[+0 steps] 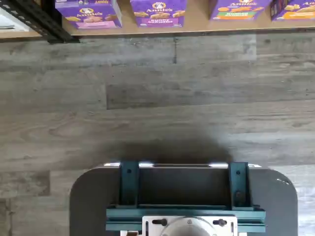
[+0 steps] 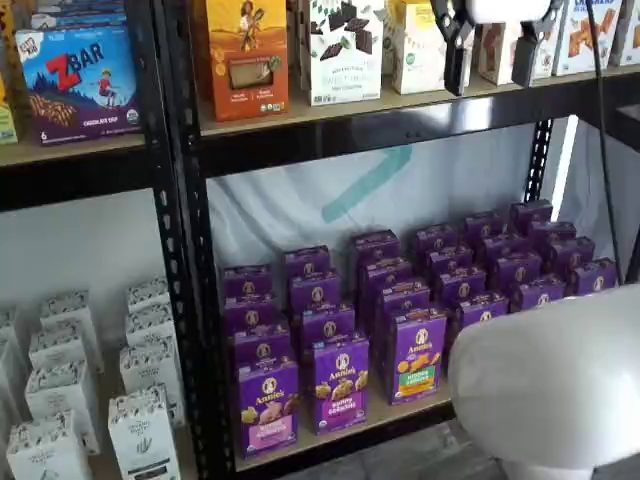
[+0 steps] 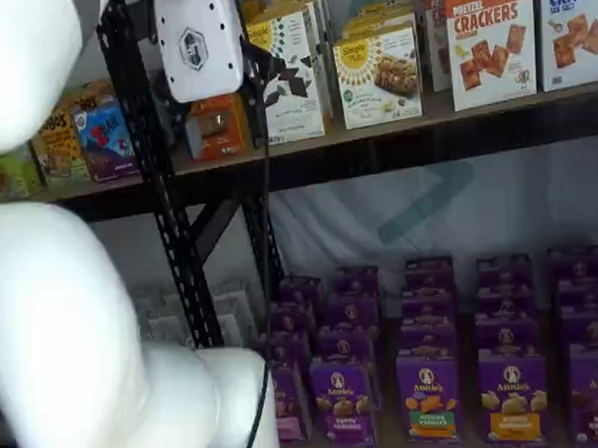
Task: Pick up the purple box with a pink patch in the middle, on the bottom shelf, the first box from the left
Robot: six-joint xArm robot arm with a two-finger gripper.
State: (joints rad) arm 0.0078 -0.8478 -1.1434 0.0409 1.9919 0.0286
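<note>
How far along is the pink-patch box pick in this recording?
Nothing looks done: the purple box stands upright at the front of the bottom shelf. In hand: nothing; the gripper hangs open and empty up by the upper shelf. Left: descend, grasp the box and lift it out.

Floor: we see grey wood-look planks [image 1: 157, 98]
Backdrop: we find white sheeting [image 2: 400, 190] behind black perforated uprights [image 2: 185, 250]
</note>
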